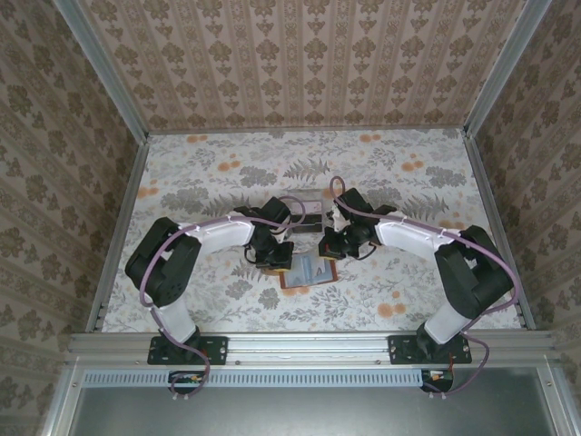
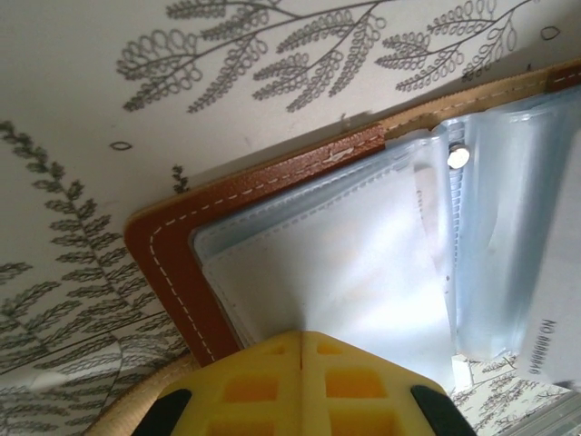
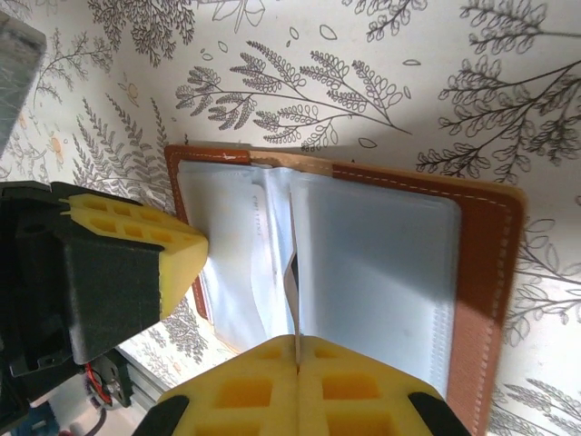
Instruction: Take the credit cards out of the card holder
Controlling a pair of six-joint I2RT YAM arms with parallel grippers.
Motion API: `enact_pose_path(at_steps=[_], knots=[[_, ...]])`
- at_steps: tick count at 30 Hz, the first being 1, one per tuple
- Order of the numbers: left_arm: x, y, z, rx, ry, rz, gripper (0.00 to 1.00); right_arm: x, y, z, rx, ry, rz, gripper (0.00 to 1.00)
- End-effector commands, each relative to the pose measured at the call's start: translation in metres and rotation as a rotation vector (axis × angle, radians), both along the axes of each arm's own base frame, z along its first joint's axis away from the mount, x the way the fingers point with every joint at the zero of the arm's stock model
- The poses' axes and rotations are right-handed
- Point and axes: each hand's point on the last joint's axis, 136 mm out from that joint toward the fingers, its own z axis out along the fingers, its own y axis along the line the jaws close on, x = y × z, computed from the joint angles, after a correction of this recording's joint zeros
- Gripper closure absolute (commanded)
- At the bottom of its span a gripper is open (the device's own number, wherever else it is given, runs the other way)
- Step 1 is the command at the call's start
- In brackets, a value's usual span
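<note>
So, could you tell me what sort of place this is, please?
Probably a staged robot test booth, not a real room: wallpapered panels in a metal frame, a floral-covered table, and two arms bolted to a rail.

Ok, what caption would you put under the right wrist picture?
Over the open card holder, the shut right gripper meets its clear sleeves; the left gripper sits at the other edge.
</note>
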Motion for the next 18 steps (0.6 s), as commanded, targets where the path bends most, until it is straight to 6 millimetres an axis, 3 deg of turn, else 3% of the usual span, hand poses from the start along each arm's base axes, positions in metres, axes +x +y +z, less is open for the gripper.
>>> enact_pose_path(at_steps=[1,10,18], knots=[[-0.001,0.017,0.003,0.066,-0.009,0.010,0.95,0.007,-0.013,0.022,-0.062,-0.071,0.015,0.94],[0.005,0.026,0.004,0.052,-0.020,0.024,0.95,0.026,-0.033,0.047,-0.197,-0.179,0.079,0.96],[0.027,0.017,0.027,-0.015,-0.106,0.038,0.94,0.047,-0.025,0.071,-0.233,-0.388,0.338,0.98]])
